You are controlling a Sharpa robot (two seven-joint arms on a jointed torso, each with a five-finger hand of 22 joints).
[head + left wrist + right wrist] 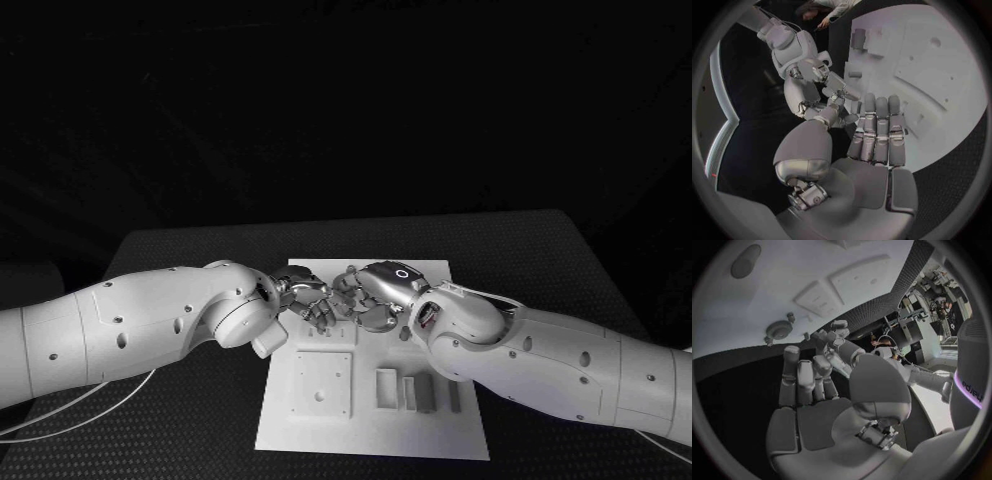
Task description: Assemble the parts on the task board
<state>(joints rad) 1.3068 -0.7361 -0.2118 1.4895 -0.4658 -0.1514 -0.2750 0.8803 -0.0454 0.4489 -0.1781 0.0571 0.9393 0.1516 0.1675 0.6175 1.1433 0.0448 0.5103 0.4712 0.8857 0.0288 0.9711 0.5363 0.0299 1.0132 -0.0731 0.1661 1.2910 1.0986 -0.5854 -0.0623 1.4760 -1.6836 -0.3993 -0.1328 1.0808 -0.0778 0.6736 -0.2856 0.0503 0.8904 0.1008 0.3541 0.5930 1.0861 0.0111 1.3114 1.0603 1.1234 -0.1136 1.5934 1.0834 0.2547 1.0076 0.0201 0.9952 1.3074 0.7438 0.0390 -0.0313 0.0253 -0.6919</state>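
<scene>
Over the middle of the white task board (433, 425) my left hand (296, 295) and right hand (372, 297) meet, fingertips touching. In the left wrist view my left hand (873, 135) has its fingers straight and side by side, with the thumb bent toward the right hand (817, 82) opposite. In the right wrist view the right hand (814, 385) stretches its fingers to the left hand's fingertips (834, 330). Whether a part sits between the fingertips is hidden. Grey bar parts (420, 393) lie on the board's near half.
A square plate (322, 382) lies on the board near the left arm. A small peg (854, 74) and a round knobbed piece (779, 330) stand on the board (942, 60). A white cable (65, 410) runs along the table's left side.
</scene>
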